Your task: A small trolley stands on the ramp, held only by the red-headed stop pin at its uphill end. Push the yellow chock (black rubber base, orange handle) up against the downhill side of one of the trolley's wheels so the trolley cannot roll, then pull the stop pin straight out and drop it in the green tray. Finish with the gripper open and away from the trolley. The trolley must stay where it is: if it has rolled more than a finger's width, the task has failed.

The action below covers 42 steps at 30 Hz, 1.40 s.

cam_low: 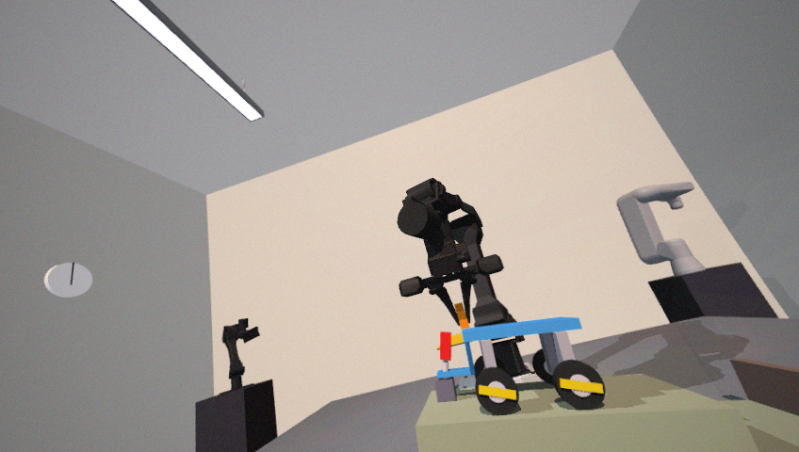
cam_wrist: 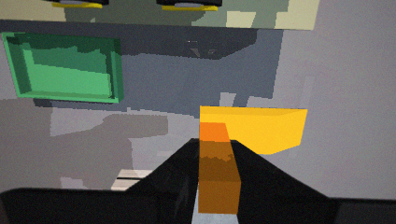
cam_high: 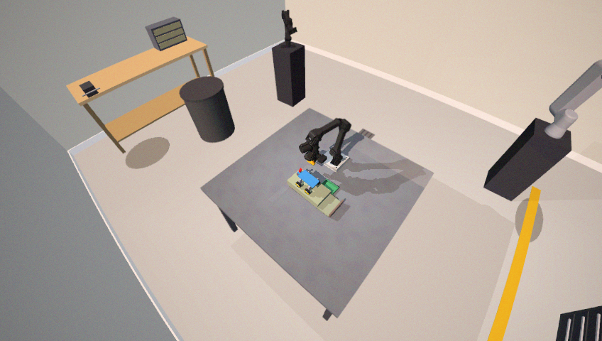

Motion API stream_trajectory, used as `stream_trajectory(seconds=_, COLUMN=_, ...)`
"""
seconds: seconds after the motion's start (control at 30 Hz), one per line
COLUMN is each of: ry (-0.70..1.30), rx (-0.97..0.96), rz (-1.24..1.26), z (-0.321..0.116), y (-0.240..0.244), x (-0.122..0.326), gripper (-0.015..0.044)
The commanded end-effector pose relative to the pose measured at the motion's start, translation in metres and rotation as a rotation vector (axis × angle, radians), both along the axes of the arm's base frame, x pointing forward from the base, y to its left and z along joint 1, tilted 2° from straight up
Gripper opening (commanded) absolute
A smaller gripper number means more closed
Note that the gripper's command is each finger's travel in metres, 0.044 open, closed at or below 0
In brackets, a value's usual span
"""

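My gripper (cam_high: 312,159) (cam_low: 461,321) (cam_wrist: 213,147) is shut on the orange handle (cam_wrist: 215,161) of the yellow chock (cam_low: 458,338) (cam_wrist: 266,128). The chock hangs in the air on the arm's side of the ramp (cam_high: 321,199) (cam_low: 561,430) (cam_wrist: 304,11); its black rubber base cannot be made out. In the exterior view it shows behind the red-headed stop pin (cam_high: 300,170) (cam_low: 445,346), which stands upright at the uphill end of the blue trolley (cam_high: 309,178) (cam_low: 521,329). The trolley stands on the ramp. The green tray (cam_wrist: 118,70) holds nothing visible.
The tray lies beside the ramp on the arm's side, left of the chock in the wrist view. The arm's white base plate (cam_high: 338,165) (cam_wrist: 128,173) stands behind it on the grey table (cam_high: 270,236). A brown board (cam_high: 336,207) (cam_low: 768,380) stands at the ramp's low end.
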<state>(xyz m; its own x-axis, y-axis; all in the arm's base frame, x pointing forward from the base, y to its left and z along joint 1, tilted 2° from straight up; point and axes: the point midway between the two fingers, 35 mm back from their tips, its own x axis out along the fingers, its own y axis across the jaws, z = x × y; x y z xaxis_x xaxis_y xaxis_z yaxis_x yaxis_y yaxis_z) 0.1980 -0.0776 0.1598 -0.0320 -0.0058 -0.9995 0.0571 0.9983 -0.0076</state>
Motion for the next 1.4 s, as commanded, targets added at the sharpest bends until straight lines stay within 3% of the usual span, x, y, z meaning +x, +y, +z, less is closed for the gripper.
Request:
stream_trajectory(seconds=0.0, ry=-0.01, rx=0.002, rz=-0.003, z=0.0, y=0.013, x=0.003, gripper=0.0)
stream_trajectory(seconds=1.37, ry=-0.013, rx=0.014, rz=-0.003, z=-0.009, y=0.159, x=0.044, gripper=0.0)
